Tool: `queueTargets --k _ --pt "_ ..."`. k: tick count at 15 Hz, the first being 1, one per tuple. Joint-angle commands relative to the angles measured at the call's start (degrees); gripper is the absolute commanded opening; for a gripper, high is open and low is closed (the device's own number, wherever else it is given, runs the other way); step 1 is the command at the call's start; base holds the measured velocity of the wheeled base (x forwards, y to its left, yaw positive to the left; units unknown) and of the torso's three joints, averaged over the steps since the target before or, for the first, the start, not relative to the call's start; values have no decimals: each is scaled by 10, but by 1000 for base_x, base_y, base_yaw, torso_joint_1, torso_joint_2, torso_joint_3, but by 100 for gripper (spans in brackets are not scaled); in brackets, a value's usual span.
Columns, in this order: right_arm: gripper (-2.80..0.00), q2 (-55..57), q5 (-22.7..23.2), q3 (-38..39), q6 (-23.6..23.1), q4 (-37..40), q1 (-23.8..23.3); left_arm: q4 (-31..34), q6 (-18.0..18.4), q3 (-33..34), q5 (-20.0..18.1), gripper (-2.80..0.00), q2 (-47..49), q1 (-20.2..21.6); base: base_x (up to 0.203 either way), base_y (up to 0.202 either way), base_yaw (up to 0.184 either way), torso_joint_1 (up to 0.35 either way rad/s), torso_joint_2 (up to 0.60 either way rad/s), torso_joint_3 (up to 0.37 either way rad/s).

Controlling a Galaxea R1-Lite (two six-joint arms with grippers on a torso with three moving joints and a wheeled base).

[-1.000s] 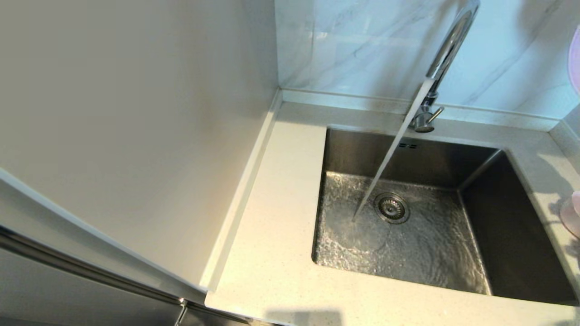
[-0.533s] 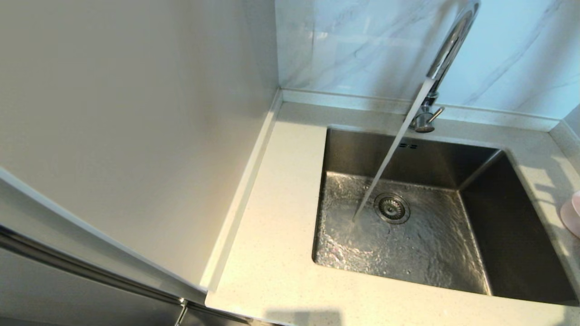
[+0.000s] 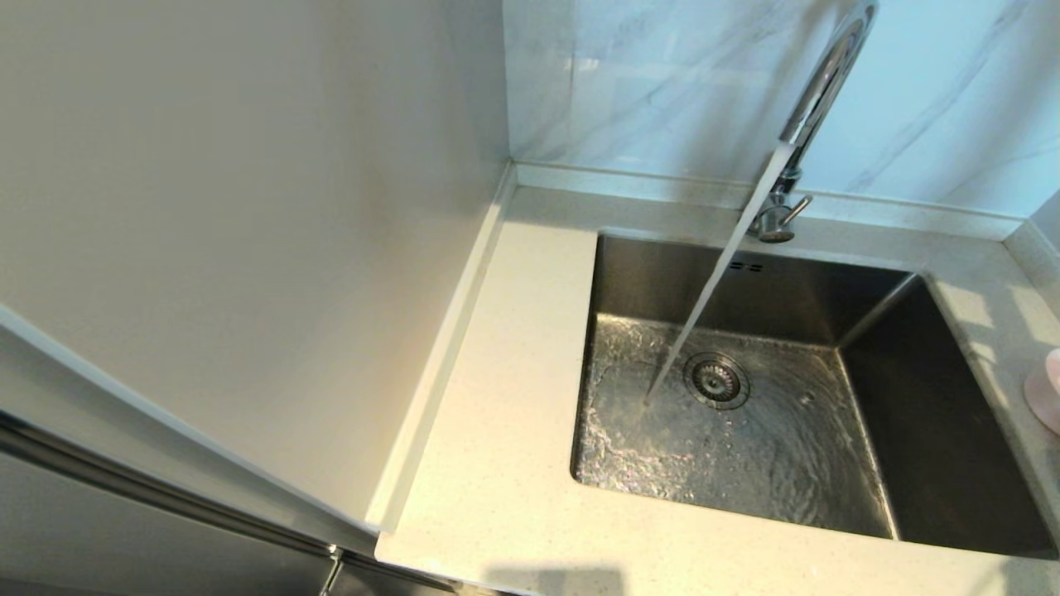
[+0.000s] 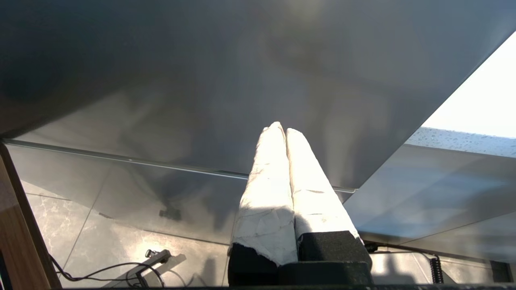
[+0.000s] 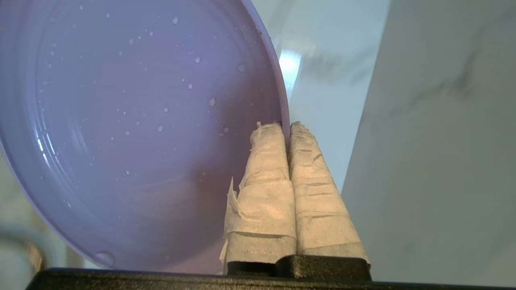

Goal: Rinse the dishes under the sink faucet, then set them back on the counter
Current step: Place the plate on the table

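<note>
Water streams from the chrome faucet [image 3: 816,91] into the steel sink [image 3: 944,430] and lands left of the drain strainer [image 3: 715,381]. In the right wrist view my right gripper [image 5: 287,125] is shut on the rim of the lavender plate [image 5: 133,121], which is wet with droplets and held on edge in front of a marble wall. Neither this gripper nor the plate appears in the head view. A pale pink cup [image 3: 1046,397] shows partly at the right edge of the counter [image 3: 505,463]. The white bowl is out of view. My left gripper [image 4: 281,128] is shut and empty, parked low beside a grey panel.
A beige side wall [image 3: 248,248] stands along the left of the counter, with a raised rim at its foot. The marble backsplash [image 3: 646,83] rises behind the sink. Under the left gripper there is tiled floor with a cable [image 4: 105,270].
The lavender plate's edge, at the top right of the head view a second ago, has left that view. Shadows on the right counter have thinned. Water keeps running.
</note>
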Motion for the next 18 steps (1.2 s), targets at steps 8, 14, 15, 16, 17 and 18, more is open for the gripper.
queueTargets --k 8,14,15,16,17,18 --pt "-280 15 -34 162 -29 -78 34 0 0 0 0 -280 0 0 0 0 0 0 0 0" --pt "-280 48 -54 -67 -39 -8 39 0 0 0 0 -280 0 0 0 0 0 0 0 0" --pt "-280 52 -58 -98 -40 3 40 0 0 0 0 -280 0 0 0 0 0 0 0 0" --pt "-280 54 -60 -107 -42 9 41 0 0 0 0 -280 0 0 0 0 0 0 0 0" --pt "-280 52 -59 -94 -47 13 42 0 0 0 0 -280 0 0 0 0 0 0 0 0" --pt "-280 48 -54 -56 -54 17 42 0 0 0 0 -280 0 0 0 0 0 0 0 0"
